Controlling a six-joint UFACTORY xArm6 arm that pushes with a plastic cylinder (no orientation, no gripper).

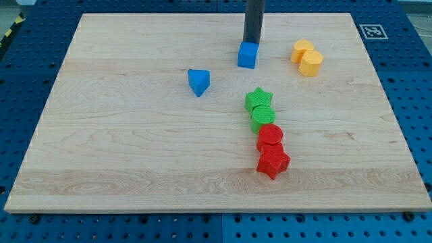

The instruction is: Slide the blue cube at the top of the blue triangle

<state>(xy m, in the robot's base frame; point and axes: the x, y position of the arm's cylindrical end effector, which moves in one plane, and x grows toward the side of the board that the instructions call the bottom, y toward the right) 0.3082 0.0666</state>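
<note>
Where wood grain runs — my tip (pixel 252 42) touches smooth blue cube (pixel 248 55).

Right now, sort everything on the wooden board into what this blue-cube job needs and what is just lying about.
Needed:
- small blue cube
- blue triangular block
- my tip, at the cube's top side

Lying about:
- green star block
- green round block
- red round block
- red star block
- two yellow blocks, touching

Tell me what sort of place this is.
Probably a robotics lab bench: a pale wooden board lies on a blue perforated table, a printed marker tag sits at its corner, and my tip touches the blue cube.
</note>
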